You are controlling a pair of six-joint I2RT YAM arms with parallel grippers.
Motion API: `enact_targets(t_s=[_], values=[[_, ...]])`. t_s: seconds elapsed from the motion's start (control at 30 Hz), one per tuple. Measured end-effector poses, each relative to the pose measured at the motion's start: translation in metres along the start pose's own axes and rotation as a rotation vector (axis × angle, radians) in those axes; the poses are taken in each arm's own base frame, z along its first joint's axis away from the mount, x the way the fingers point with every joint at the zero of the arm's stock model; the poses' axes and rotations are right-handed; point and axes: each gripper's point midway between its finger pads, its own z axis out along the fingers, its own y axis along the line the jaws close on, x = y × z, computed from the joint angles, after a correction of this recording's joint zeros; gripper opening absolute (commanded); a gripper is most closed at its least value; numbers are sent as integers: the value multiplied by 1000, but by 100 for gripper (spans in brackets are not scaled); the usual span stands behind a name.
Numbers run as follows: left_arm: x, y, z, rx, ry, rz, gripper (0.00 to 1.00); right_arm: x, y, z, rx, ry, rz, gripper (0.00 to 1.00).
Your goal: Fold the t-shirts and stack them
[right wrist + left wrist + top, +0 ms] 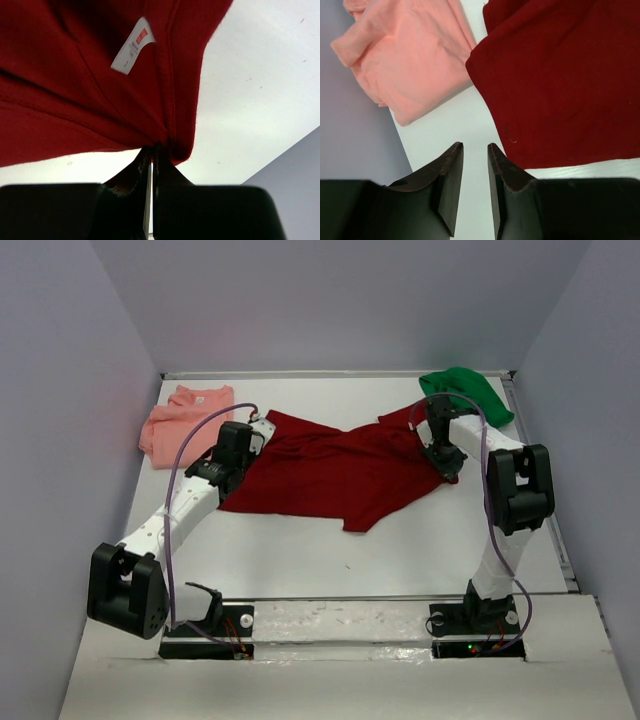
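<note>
Step in hand, by judgement: spreading the dark red t-shirt flat before its first fold. In the top view it lies crumpled across the centre of the counter. The salmon pink t-shirt lies at the upper left and looks already folded. The bright green t-shirt lies bunched at the upper right.

Right end effector: fingers pressed together, pinching a doubled edge of the red cloth, below the white label in the right wrist view.

Left end effector: fingers apart with a narrow gap and nothing between them. It sits over bare counter at the lower centre of the left wrist view, just beside the red shirt's edge.

Recommended procedure:
1. Bring the left end effector onto the red hem and confirm that cloth sits between both fingers before closing
2. Take a single layer only, since a doubled grip carries creases into the fold
3. Keep clear of the pink shirt nearby so that it is not dragged
4. Draw both grips apart evenly until the cloth lies taut, then lower it flat
</note>
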Motion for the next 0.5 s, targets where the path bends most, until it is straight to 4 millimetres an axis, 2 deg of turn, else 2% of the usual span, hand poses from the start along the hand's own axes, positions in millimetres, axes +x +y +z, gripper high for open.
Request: enact_targets(t_s=[0.17,0.33,0.4,0.5], values=[[24,-10,0,26,27,65,33,1,-6,10,24,17,11,0],[69,-27,7,54,123,171,36,3,-15,11,41,22,29,0],[82,-34,8,80,146,198,37,2,-19,10,47,18,37,0],[83,-41,10,119,136,203,36,-1,-24,8,54,8,48,0]])
